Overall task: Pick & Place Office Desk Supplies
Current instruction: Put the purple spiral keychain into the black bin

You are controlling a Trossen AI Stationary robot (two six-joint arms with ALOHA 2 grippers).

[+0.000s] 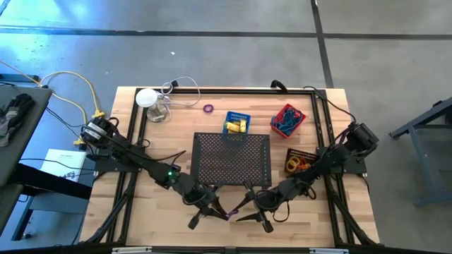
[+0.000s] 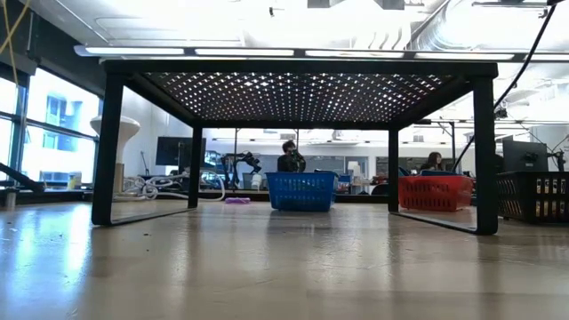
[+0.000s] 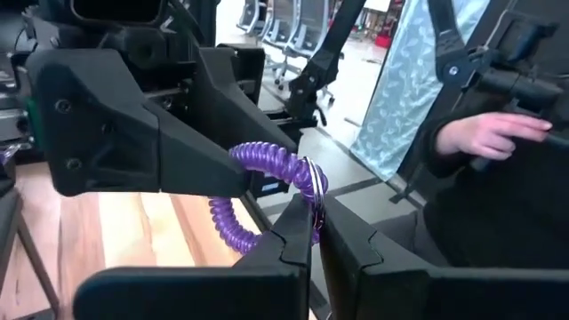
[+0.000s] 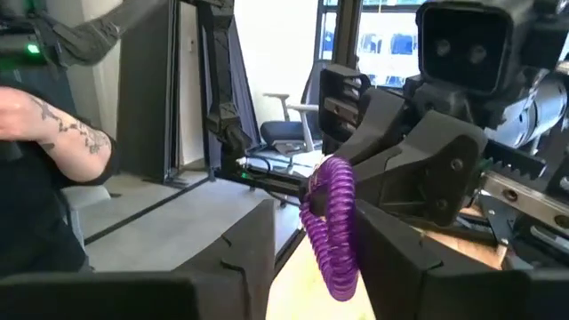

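Observation:
A purple coiled cord (image 4: 333, 227) with a metal ring (image 3: 316, 185) hangs in the air over the table's near middle (image 1: 232, 212). My left gripper (image 3: 313, 238) is shut on it. My right gripper (image 4: 313, 262) faces it from the right, open, with one finger on either side of the coil; I cannot tell whether a finger touches it. Other supplies sit farther back: a blue basket (image 1: 236, 122) with yellow packets, a red basket (image 1: 288, 120) with blue bands, a dark basket (image 1: 300, 161) with orange rings, and a loose purple ring (image 1: 208, 108). My left gripper pinches the metal ring (image 3: 316, 197) at one end of the purple coil between its two fingertips. The fingers come in about level from the table's left. The coil is lifted clear of the table and curls away from the ring toward my right gripper.
A black mesh tray (image 1: 232, 156) stands on legs at the table's middle, just beyond both grippers. A white round-topped object (image 1: 148, 99) with a cable sits at the far left. A person's hand (image 3: 498, 133) and forearm (image 4: 62, 133) show beyond the table's near edge.

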